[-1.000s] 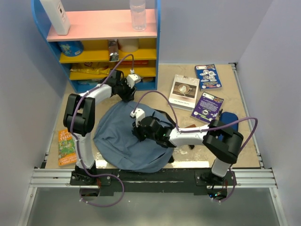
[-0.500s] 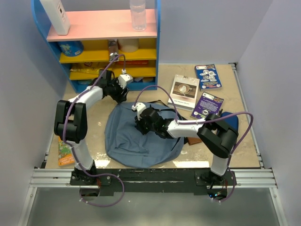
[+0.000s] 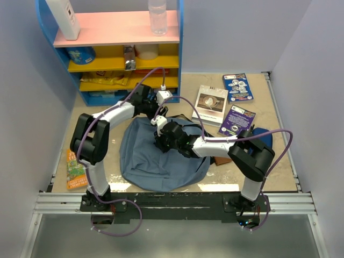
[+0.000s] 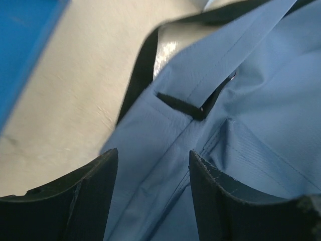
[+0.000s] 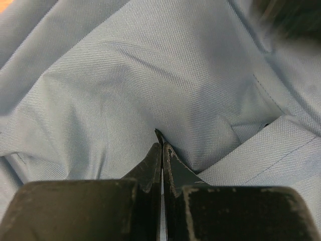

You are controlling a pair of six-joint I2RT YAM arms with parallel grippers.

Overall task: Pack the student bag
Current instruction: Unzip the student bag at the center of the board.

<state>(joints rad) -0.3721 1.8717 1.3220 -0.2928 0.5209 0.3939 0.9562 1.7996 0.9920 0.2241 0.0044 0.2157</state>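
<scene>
Here, the bag (image 3: pixel 156 164) lies slumped on the counter (image 3: pixel 188 86) close to my two bases, a blue-grey heap with creases running across it. My right claw (image 5: pixel 161 145) is pressed onto its upper middle. The fingers are squeezed together on a small pinch of the cloth, and folds fan out from that spot. Just beyond, at the bag's far edge, my left claw (image 4: pixel 153 158) hangs with its fingers spread wide, gripping nothing. The blue cloth, a stitched seam and a short black loop (image 4: pixel 178 105) show between them, and a black strap (image 4: pixel 136 70) curves along the bag's rim against the bare counter. The two claws sit near each other. Further back and to my right, three books (image 3: pixel 210 105) lie flat, apart from the bag. At the far left stands a shelf (image 3: pixel 115 35) in blue, yellow and pink.
</scene>
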